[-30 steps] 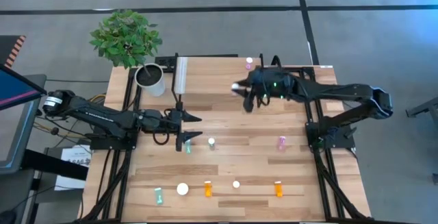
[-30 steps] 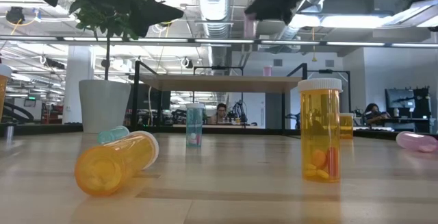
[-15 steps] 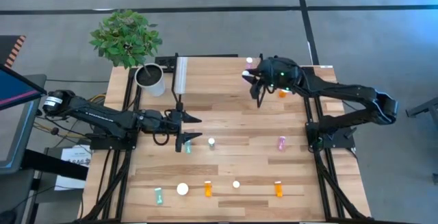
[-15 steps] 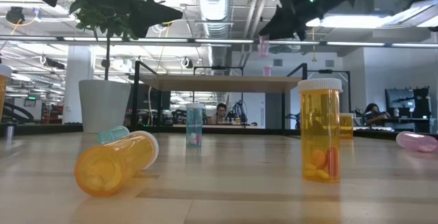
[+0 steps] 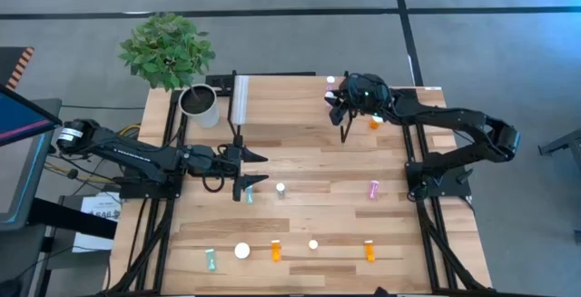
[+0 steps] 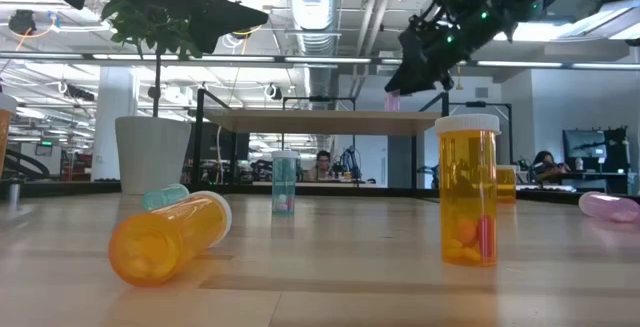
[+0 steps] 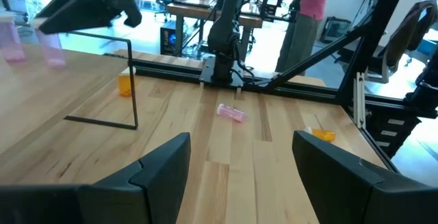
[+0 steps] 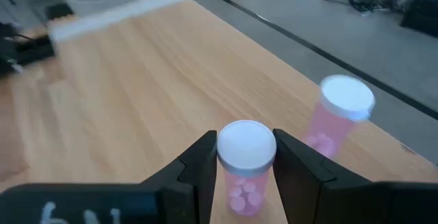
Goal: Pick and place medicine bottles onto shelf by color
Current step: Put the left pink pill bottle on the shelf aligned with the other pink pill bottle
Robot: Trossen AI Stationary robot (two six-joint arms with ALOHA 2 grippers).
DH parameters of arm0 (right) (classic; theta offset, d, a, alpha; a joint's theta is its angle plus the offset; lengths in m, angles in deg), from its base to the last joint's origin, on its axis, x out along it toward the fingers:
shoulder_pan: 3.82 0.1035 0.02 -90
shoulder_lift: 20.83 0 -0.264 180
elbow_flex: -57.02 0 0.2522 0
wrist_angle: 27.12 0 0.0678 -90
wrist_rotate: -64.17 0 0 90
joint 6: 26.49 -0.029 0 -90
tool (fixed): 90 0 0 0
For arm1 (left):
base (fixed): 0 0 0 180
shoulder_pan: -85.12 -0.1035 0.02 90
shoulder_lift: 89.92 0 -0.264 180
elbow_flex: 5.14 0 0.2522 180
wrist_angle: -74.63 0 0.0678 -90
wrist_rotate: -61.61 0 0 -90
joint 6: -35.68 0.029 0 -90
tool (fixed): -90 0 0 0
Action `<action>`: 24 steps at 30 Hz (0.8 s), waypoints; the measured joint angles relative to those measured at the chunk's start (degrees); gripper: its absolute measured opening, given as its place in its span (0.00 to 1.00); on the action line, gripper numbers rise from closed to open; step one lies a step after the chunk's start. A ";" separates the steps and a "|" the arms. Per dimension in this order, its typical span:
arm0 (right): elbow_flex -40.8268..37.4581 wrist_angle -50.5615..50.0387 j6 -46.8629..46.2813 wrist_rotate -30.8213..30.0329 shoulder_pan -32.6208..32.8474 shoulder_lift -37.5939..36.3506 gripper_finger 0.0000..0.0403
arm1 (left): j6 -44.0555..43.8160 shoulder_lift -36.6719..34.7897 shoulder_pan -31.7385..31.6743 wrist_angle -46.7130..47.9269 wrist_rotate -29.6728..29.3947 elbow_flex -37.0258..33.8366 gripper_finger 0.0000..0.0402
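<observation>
**Right claw holding a pink bottle over the shelf**

Right claw point(image 8: 241, 176) is clamped on a pink bottle point(image 8: 241, 166) above the shelf point(image 5: 281, 102), just beside another pink bottle point(image 8: 341, 114) standing there. Left claw point(image 5: 256, 170) hangs open mid-counter, over a teal bottle point(image 5: 249, 195). Plant pot point(image 5: 200, 104) sits at the shelf's far end.

I see pale, smooth wood grain on the shelf point(image 8: 137, 80). On it, the pink bottle point(image 8: 241, 183) between my right gripper's point(image 8: 243, 176) matt black plastic fingers point(image 8: 198, 166) looks translucent plastic with a smooth white cap.
</observation>
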 joint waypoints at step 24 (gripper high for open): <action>0.00 -2.39 0.00 -0.02 -0.82 0.76 0.45 | -0.09 0.00 0.00 0.63 -0.02 0.00 0.61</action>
